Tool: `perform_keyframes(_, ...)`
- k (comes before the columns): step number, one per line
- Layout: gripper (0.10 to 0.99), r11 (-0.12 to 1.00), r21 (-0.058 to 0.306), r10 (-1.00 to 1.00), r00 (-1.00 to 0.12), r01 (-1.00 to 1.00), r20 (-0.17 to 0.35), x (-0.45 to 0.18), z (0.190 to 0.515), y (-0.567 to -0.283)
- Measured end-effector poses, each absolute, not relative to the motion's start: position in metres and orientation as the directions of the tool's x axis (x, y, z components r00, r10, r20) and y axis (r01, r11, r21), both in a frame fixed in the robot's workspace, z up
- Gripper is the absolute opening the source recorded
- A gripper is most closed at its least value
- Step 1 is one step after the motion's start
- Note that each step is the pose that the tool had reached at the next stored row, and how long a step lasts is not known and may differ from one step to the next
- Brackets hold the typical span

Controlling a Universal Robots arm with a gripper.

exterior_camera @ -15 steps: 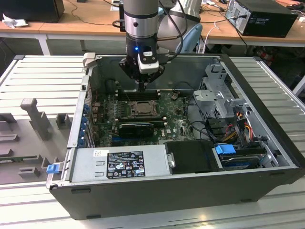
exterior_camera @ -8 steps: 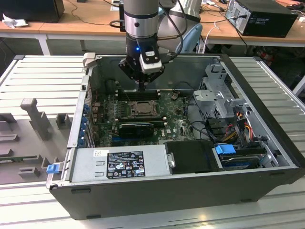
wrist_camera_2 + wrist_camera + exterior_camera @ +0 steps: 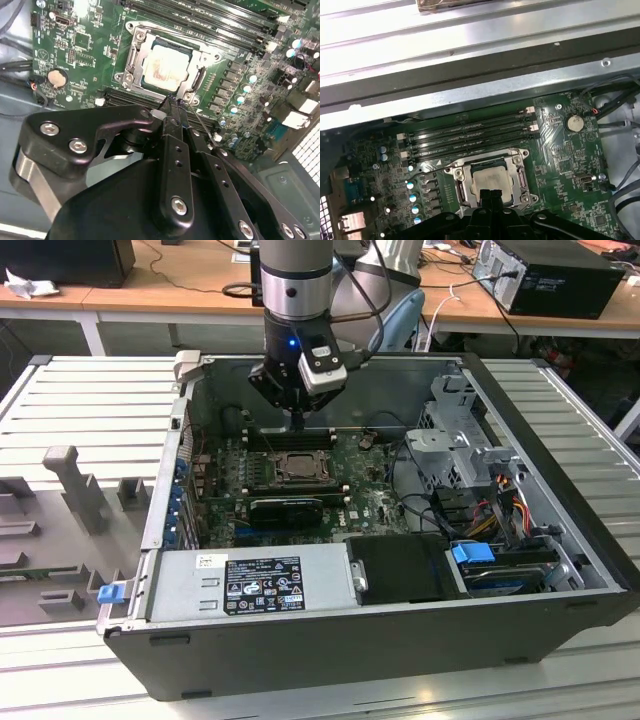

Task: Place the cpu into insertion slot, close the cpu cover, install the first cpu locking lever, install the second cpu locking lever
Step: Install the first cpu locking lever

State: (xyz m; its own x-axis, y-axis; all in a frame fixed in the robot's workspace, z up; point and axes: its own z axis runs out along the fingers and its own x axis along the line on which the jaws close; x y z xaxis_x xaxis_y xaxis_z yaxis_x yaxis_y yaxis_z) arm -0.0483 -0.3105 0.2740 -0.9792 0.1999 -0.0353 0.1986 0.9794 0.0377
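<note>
The cpu (image 3: pixel 167 67) (image 3: pixel 492 180), a pale tan-silver square, lies in the insertion slot (image 3: pixel 298 468) on the green board. The silvery cpu cover (image 3: pixel 132 55) (image 3: pixel 462 182) lies flat around it, and the chip shows through its window. My gripper (image 3: pixel 172 106) (image 3: pixel 490 196) (image 3: pixel 298 422) hovers at one edge of the socket, its black fingers shut together with nothing visibly between them. In the second wrist view a thin wire locking lever (image 3: pixel 202 127) runs past the fingertips. In the first wrist view another thin lever (image 3: pixel 435 170) stretches along the socket's side.
Long black memory slots (image 3: pixel 470 137) (image 3: pixel 210 20) flank the socket. A black graphics card (image 3: pixel 287 510) lies just in front of it, then the grey power supply (image 3: pixel 250 580). Cables and a drive cage (image 3: pixel 460 450) fill the exterior view's right. A coin battery (image 3: pixel 57 77) sits nearby.
</note>
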Motion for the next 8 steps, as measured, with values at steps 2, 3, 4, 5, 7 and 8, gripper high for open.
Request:
perform_keyframes(2,0.106,0.989,0.038,0.147,-0.989,0.145,-0.035,-0.0483,0.274,-0.3105)
perform_keyframes(3,0.106,0.993,0.038,0.117,-0.992,0.116,-0.035,-0.0483,0.2739,-0.3105)
perform_keyframes(4,0.106,0.995,0.038,0.093,-0.995,0.092,-0.035,-0.0483,0.2739,-0.3105)
perform_keyframes(5,0.106,0.997,0.038,0.072,-0.997,0.071,-0.035,-0.0483,0.2739,-0.3105)
perform_keyframes(7,0.106,0.999,0.038,0.028,-0.999,0.026,-0.035,-0.0483,0.2739,-0.3105)
perform_keyframes(8,0.106,0.999,0.038,0.012,-0.999,0.01,-0.035,-0.0483,0.2738,-0.3105)
